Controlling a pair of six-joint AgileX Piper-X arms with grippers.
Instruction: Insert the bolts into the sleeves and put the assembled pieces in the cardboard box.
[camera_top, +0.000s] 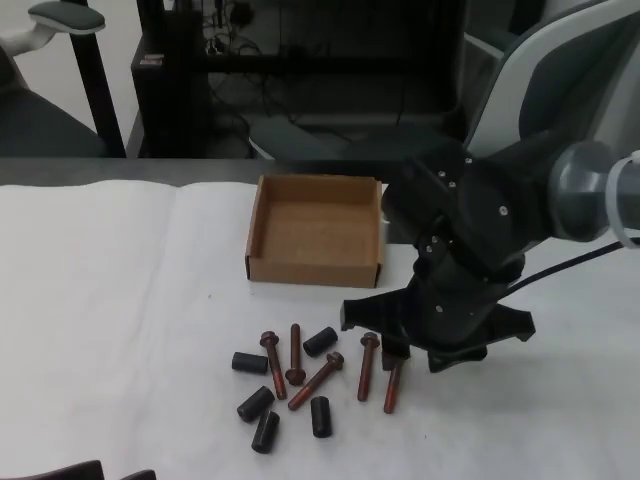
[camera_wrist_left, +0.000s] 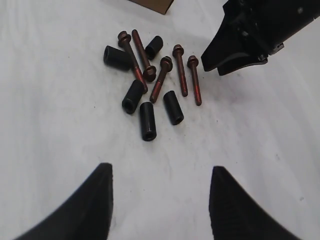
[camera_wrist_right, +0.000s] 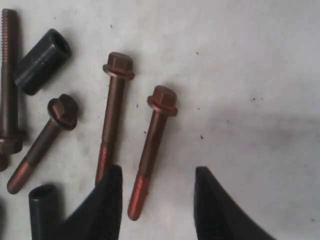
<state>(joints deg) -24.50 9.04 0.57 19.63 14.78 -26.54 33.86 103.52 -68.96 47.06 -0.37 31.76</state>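
My right end effector, spread apart, hangs over the outermost bolt on the worktop, its long axis nearly square to my closing line, threaded tip beside one finger; my left end effector, also apart, sits farther off.

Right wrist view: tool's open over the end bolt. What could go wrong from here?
1. The right tool straddles the end bolt off-centre. One finger overlaps the threaded end of the neighbouring bolt, so descending could strike it or catch both bolts.
2. The grip lines up near the threads, far from the head, so the end bolt may droop or twist once lifted.
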